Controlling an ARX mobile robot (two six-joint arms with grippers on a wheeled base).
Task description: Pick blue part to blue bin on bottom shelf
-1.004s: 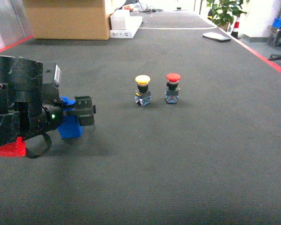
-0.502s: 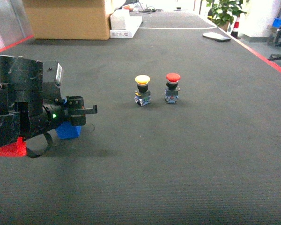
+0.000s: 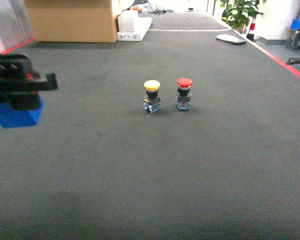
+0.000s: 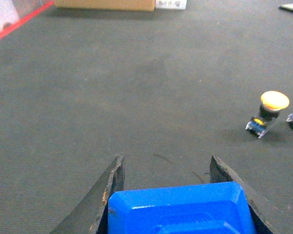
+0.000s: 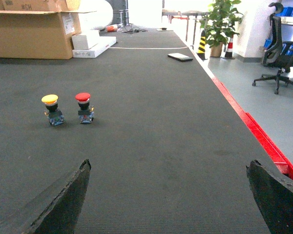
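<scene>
Bright-blue moulded plastic part (image 3: 15,114), blocky, with smooth glossy faces and a raised stepped rim on the face toward the left wrist camera (image 4: 178,209). In the head view it sits at the far left edge, off the dark carpet floor, partly hidden by the black left gripper (image 3: 20,87) clamped over its top; only the lower blue body shows, blurred. In the left wrist view it fills the bottom centre, wedged between the two dark fingers (image 4: 110,187), touching both, with its near part cut off by the frame edge. It looks roughly level. Blue bin and shelf: not in view.
</scene>
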